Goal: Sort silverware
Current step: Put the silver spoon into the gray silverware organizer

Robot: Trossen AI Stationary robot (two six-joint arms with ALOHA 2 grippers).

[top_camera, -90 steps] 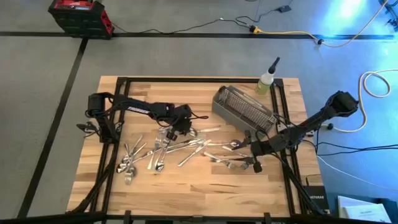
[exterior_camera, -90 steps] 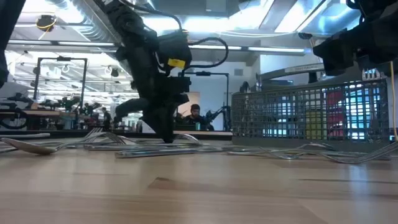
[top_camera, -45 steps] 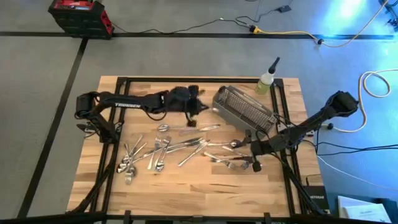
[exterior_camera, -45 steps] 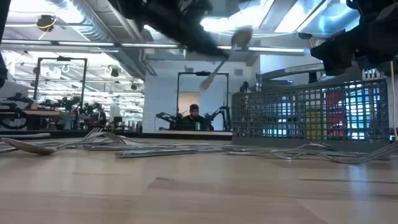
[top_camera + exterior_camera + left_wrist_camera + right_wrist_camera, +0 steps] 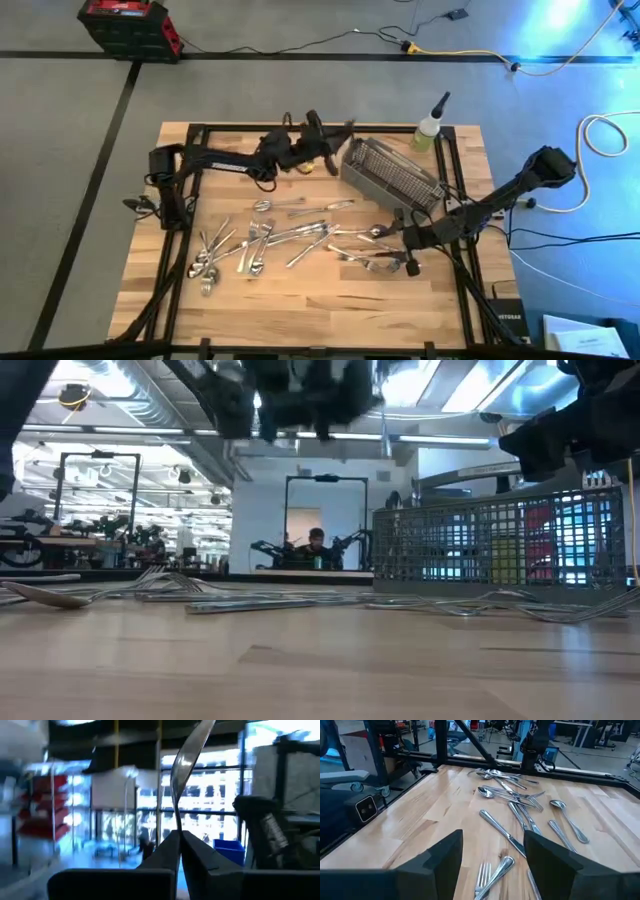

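Note:
The silverware (image 5: 270, 235) lies scattered on the wooden table (image 5: 300, 310), forks and spoons flat on the boards, seen also in the low view (image 5: 200, 600) and the right wrist view (image 5: 510, 795). My left gripper (image 5: 322, 138) is raised near the far edge, just left of the gray mesh basket (image 5: 393, 172), and is shut on one silver piece (image 5: 187, 765). My right gripper (image 5: 492, 865) stands open low over the right part of the scatter (image 5: 402, 245), nothing between its fingers. My left gripper pinches the silver piece between its two fingers at its lower part (image 5: 176, 822). The piece juts out past the fingertips, lifted clear of the table. In the high view it points toward the basket (image 5: 342, 130). Which end is held, I cannot tell.
A squeeze bottle (image 5: 430, 128) stands at the far right corner behind the basket. Black frame rails (image 5: 190, 150) run along the table's edges. The near half of the table (image 5: 320, 670) shows bare wood. A person sits in the room far behind.
My left gripper, shut on one silver piece from the scatter, has risen off the table and gone toward the far edge and to the right, up to the basket's left end. The piece has come up clear with it. My right arm has kept still.

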